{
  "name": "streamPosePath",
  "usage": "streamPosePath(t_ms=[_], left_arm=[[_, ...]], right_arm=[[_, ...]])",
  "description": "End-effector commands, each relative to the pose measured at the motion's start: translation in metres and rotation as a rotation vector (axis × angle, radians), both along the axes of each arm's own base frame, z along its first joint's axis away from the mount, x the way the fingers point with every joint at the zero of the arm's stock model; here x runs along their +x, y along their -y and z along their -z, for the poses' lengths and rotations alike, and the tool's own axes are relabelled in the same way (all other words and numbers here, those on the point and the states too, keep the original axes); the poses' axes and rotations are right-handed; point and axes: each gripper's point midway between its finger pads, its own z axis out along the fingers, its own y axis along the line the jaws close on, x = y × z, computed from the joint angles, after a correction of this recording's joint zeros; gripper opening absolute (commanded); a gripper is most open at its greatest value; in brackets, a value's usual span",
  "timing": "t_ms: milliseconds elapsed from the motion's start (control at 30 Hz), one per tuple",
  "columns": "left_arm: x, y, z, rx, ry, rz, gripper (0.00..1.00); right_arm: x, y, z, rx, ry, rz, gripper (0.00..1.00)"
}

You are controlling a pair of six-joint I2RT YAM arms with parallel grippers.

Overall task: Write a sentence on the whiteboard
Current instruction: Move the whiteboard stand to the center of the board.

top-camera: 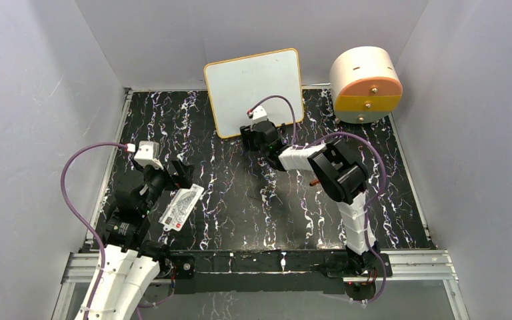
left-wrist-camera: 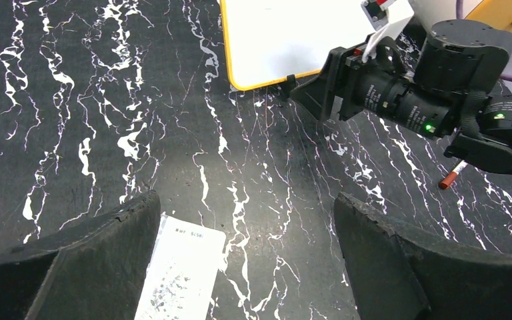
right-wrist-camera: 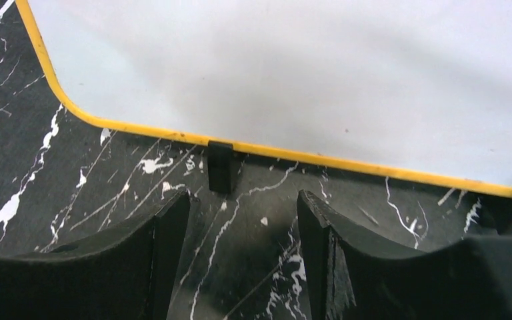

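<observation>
The whiteboard (top-camera: 253,83) stands tilted at the back centre, with an orange-yellow frame. Its face is blank; no sentence shows on it. My right gripper (top-camera: 253,133) is open and empty, low over the table just in front of the board's bottom edge. The right wrist view shows the board (right-wrist-camera: 307,67), two black feet (right-wrist-camera: 221,165) and my right gripper (right-wrist-camera: 243,200) with nothing between the fingers. My left gripper (top-camera: 180,175) is open and empty at the left. The left wrist view shows my left gripper (left-wrist-camera: 247,207), the board (left-wrist-camera: 287,37) and a red-tipped marker (left-wrist-camera: 452,175) lying under the right arm.
A small white printed card (top-camera: 181,207) lies on the black marbled table under my left gripper; it also shows in the left wrist view (left-wrist-camera: 180,273). A beige and orange cylinder (top-camera: 365,83) stands at the back right. Grey walls enclose the table.
</observation>
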Motion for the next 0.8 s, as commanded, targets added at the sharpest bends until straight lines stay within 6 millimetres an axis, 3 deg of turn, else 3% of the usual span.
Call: streamPosePath(t_ms=[0,367,767], left_arm=[[-0.001,0.003,-0.014,0.0,0.034,0.021,0.98],[-0.002,0.003,-0.014,0.0,0.035,0.025,0.98],[-0.003,0.004,-0.014,0.001,0.037,0.027,0.98]], right_arm=[[0.019,-0.019,-0.026,0.035,0.087,0.001,0.68],[0.035,-0.026,-0.01,0.001,0.063,0.047,0.45],[0.005,-0.015,-0.001,-0.037,0.027,0.031,0.14]])
